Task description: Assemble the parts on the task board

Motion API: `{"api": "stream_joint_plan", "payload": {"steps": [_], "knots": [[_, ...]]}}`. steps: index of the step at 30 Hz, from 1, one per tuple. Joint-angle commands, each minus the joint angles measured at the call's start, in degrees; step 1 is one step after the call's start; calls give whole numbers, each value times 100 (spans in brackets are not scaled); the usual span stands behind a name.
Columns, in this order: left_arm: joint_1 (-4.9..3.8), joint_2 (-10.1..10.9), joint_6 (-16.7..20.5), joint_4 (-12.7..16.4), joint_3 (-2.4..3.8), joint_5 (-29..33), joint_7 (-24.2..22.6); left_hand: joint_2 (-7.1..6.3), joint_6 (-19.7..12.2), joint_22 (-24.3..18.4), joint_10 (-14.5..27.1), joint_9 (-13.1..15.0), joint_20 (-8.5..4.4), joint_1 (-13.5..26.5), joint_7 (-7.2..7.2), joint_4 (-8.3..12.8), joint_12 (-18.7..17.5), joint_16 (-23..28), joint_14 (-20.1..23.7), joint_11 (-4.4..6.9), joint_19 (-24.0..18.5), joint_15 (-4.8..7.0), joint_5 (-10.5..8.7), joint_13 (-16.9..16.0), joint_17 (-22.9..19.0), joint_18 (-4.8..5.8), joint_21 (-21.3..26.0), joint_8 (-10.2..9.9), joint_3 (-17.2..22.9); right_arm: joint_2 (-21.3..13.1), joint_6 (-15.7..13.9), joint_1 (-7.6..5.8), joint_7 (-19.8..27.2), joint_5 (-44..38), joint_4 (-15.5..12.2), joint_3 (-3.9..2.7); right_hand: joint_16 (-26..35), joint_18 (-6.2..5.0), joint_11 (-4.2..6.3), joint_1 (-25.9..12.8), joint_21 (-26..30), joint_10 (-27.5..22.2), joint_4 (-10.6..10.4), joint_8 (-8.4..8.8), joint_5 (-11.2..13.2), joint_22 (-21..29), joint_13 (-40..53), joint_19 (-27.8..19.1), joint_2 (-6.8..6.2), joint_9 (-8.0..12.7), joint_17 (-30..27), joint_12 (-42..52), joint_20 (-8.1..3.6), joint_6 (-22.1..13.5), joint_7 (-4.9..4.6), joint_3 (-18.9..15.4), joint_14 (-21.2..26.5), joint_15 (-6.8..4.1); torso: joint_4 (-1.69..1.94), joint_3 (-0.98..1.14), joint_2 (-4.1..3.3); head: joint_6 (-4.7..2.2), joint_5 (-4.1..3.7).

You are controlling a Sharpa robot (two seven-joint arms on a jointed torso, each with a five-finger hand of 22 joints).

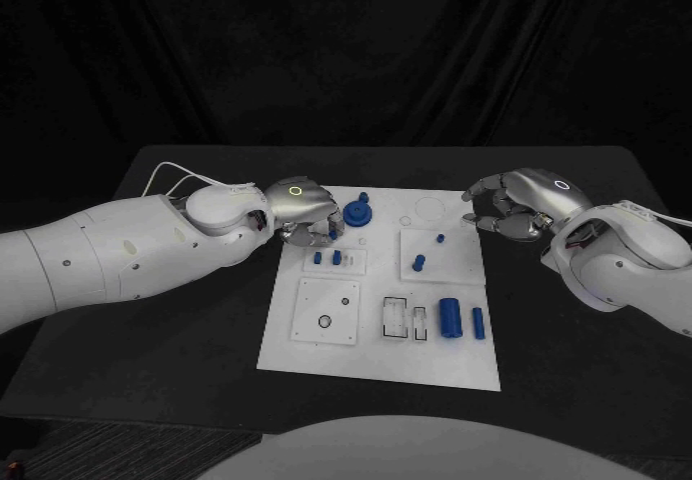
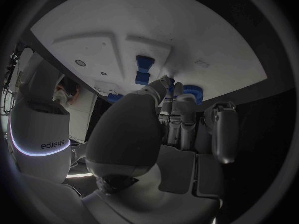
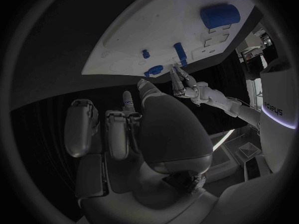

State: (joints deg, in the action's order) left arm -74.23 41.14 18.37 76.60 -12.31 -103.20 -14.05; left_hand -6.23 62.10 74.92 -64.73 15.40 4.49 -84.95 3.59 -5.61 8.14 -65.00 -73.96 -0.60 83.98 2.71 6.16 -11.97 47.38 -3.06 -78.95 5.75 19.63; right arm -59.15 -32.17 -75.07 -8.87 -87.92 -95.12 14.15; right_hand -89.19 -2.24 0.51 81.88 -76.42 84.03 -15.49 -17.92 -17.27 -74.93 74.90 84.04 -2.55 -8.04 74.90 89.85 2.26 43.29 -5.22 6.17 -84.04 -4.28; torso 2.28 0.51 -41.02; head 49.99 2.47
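Left hand (image 1: 300, 207), fingers curled, grip can't be told, is placed just beside blue gear (image 1: 358, 212); right hand (image 1: 515, 203), curled on nothing, is kept farther off.

Count, head view: one white task board (image 1: 378, 340) on one black tabletop (image 1: 159, 330). Blue parts on the board: one round gear-like piece (image 1: 358, 212) at the far edge, two short pegs (image 1: 327, 258) side by side, two small pieces (image 1: 428, 252) on the raised plate, two cylinders lying on their sides, one small piece at the left fingers. Total blue parts counted: at least eight. Two hands present, left hand (image 1: 300, 212) and right hand (image 1: 508, 205).
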Motion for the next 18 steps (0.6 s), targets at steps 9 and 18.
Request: {"api": "stream_joint_plan", "payload": {"steps": [9,18], "knots": [[23,-22,-126,-18,1,3,22,-23,-44,1144,-19,-18,-10,82,-7,7,-79,54,91,-13,-67,-6,-23,34,-51,35,48,-76,48,2,48,16,-98,-16,-4,-3,37,-83,-29,39,20,597,10,23,35,-1098,1510,27,-2,5,1385,15,32,28,-4,29,-563,50,0,0,0,1,1],[34,-25,-86,-57,1,3,349,-229,-1360,1122,422,-338,13,418,-389,-99,-355,169,202,-164,-123,-97,-276,161,-230,18,166,-220,-21,-11,47,16,-106,-16,-17,-3,43,-85,-31,45,27,597,11,23,37,-1096,1510,24,-2,10,1378,15,32,34,-5,32,-561,51,0,1,-2,1,-1]]}}
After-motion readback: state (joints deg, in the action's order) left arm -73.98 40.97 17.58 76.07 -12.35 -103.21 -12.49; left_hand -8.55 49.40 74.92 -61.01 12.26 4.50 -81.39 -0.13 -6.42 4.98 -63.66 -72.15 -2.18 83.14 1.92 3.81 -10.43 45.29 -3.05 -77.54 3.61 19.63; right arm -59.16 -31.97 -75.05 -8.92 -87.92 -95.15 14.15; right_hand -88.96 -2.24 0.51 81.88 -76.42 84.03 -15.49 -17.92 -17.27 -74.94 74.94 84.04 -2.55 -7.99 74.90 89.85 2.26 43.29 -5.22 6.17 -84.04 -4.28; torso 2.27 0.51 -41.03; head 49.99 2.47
